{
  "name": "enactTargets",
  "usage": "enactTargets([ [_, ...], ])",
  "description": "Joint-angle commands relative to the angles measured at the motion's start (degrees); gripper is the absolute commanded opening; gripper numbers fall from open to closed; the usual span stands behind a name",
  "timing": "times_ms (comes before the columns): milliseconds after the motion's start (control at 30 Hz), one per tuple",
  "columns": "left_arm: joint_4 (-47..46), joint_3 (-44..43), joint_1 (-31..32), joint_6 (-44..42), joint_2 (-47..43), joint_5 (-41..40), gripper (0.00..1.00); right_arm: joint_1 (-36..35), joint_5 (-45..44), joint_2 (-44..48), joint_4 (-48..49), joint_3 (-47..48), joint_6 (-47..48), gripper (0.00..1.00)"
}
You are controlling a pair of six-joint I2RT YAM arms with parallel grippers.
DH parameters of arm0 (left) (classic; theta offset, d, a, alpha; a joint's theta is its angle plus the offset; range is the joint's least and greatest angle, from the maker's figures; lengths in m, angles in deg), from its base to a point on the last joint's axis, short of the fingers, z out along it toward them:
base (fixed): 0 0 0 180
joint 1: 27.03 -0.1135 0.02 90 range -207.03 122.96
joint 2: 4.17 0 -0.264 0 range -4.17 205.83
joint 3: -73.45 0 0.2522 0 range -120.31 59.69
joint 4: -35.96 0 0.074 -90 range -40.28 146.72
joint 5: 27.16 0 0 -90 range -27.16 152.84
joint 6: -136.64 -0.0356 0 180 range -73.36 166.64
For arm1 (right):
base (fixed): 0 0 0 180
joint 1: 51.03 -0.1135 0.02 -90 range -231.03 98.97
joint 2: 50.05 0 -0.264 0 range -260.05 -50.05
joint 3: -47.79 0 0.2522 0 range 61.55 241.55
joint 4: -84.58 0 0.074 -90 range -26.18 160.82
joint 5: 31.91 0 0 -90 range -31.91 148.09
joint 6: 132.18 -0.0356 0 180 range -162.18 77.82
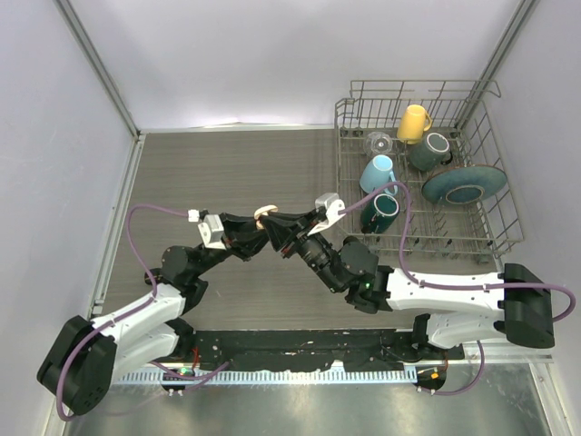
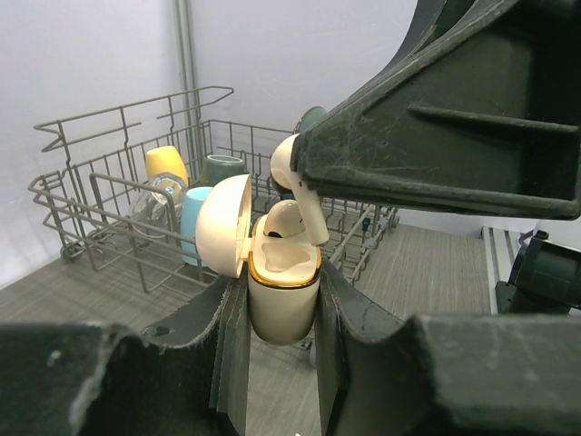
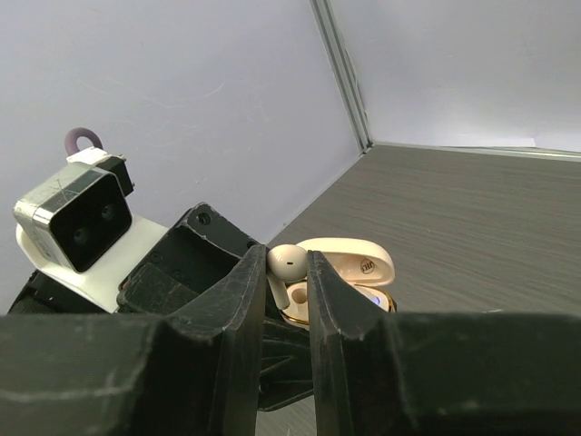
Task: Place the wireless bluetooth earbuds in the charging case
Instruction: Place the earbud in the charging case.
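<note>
cream earbud (image 2: 290, 168), partly hidden, pinched in right gripper (image 3: 289, 272); left gripper (image 2: 281, 309) clamps the open charging case (image 3: 356, 262).

Left pincer (image 2: 281, 313) and right pincer (image 3: 289, 272), both clamped tight, point toward each other, tips nearly touching.

I note plain, pale walls: the back wall (image 1: 290, 54) and the left wall (image 1: 45, 182) meet at a slanting metal post (image 1: 95, 68), and a second post (image 1: 504, 50) marks the right corner. The table top (image 1: 227, 173) is grey wood-grain. Lighting is even, with one bright patch (image 1: 227, 123) at the back wall's foot. A wire dish rack (image 1: 472, 241) sits at the far right, holding mugs and a plate.
</note>
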Motion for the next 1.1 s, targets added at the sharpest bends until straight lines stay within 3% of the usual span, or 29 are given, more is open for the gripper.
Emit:
enactTargets([
  [0, -1.06, -2.31, 0.6, -1.81, -1.32, -1.06, 0.0, -0.29, -1.78, -0.1, 0.6, 2.69, 0.36, 0.01],
  [1067, -2.02, -2.31, 2.0, -2.42, -1.93, -4.31, 0.0, -0.38, -5.29, 0.16, -5.2, 2.86, 3.17, 0.01],
])
